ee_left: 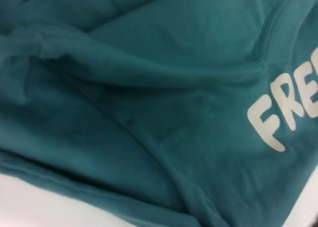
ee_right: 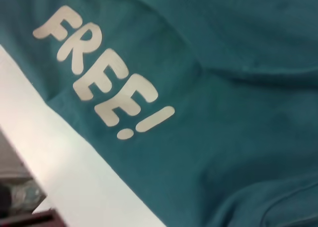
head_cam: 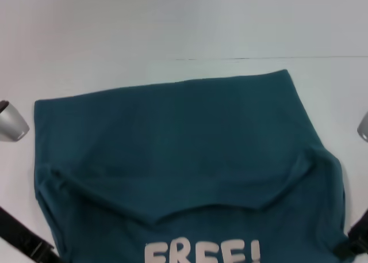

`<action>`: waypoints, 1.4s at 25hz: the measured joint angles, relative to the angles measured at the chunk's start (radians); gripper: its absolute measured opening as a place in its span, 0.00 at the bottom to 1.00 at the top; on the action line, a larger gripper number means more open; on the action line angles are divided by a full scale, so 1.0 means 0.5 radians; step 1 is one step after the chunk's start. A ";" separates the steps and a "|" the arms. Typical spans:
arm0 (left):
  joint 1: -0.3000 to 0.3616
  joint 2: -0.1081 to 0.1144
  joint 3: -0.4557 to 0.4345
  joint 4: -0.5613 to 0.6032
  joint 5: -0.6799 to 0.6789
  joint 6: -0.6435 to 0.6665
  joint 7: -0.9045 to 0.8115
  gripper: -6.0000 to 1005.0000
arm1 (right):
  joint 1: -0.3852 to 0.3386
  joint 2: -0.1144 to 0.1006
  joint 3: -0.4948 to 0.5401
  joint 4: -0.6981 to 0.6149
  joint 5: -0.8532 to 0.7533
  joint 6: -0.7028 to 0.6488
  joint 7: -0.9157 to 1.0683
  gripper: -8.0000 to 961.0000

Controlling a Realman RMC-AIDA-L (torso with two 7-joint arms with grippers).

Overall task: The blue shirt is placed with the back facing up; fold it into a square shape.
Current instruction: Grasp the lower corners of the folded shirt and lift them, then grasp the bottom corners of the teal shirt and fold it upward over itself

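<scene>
Shirt fabric, the blue shirt [head_cam: 184,153], lay on the white tabletop [head_cam: 172,38] with a folded flap above its "FREE!" lettering [ee_right: 102,70], probably a first fold; whether either pincer was open or closed, I could not tell.

1. A rounded silver-grey metal arm segment [head_cam: 11,122] with a dark end shows at the head view's left edge.
2. A matching silver piece [head_cam: 363,126] shows at the right edge.
3. Black strap-like parts [head_cam: 23,235] cross both lower corners.
</scene>
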 joint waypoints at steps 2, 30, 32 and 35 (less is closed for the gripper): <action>0.017 -0.004 -0.003 0.005 -0.007 0.076 0.015 0.13 | -0.025 0.001 -0.038 0.003 0.006 -0.024 -0.002 0.11; 0.016 0.048 -0.463 0.362 -0.378 0.308 0.107 0.16 | -0.025 -0.145 0.482 -0.047 0.447 -0.120 -0.217 0.11; 0.003 0.056 -0.515 0.402 -0.380 0.291 0.100 0.16 | 0.017 -0.158 0.596 -0.010 0.456 -0.097 -0.217 0.11; -0.007 0.060 -0.533 0.459 -0.381 0.220 0.058 0.16 | 0.073 -0.167 0.687 0.036 0.451 -0.008 -0.202 0.11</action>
